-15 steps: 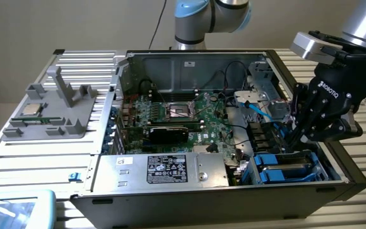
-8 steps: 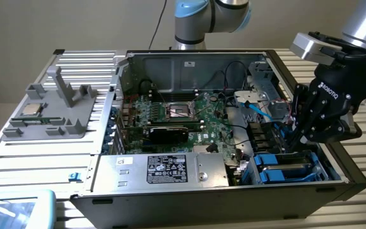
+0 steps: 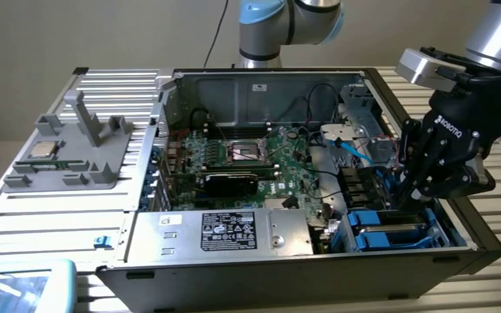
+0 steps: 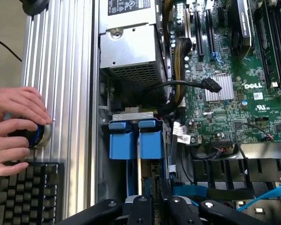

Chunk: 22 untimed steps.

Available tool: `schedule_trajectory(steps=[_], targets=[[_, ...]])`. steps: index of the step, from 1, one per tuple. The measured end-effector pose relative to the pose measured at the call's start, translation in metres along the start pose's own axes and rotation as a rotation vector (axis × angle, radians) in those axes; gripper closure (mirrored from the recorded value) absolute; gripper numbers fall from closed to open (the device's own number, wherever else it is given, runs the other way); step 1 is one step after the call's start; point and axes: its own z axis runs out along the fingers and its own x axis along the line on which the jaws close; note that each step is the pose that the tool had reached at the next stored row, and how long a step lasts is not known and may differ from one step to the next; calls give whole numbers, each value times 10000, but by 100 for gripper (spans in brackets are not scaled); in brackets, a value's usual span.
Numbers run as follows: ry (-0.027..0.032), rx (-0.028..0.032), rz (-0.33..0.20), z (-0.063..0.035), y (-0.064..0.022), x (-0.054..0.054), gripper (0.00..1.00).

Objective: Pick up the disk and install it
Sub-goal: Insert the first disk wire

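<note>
My gripper (image 3: 404,199) reaches down into the drive bay at the near corner of the open computer case (image 3: 485,244), on the exterior view's right. The disk (image 3: 381,238) sits in that bay with its blue bracket rails showing below the fingers. In the wrist view the disk (image 4: 151,146) appears edge-on, a thin silver edge between two blue rail tabs. My gripper (image 4: 147,199) is shut on its near end, and the black fingers (image 4: 136,206) hide that end.
The silver power supply box (image 3: 224,231) with a black label lies beside the bay. The motherboard (image 3: 250,156) and black cables (image 4: 187,86) fill the case. A grey fixture (image 3: 68,156) holds a CPU chip. A person's hands (image 4: 14,126) rest by a keyboard (image 4: 25,192).
</note>
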Motion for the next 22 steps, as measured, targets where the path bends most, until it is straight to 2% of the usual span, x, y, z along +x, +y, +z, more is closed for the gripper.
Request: schedule_trajectory(steps=[1, 2, 5, 22], targets=[[58, 6, 13, 4, 0, -8, 83], [90, 8, 19, 7, -1, -14, 83], [125, 10, 27, 19, -2, -33, 83], [125, 13, 27, 89, -5, -62, 83]])
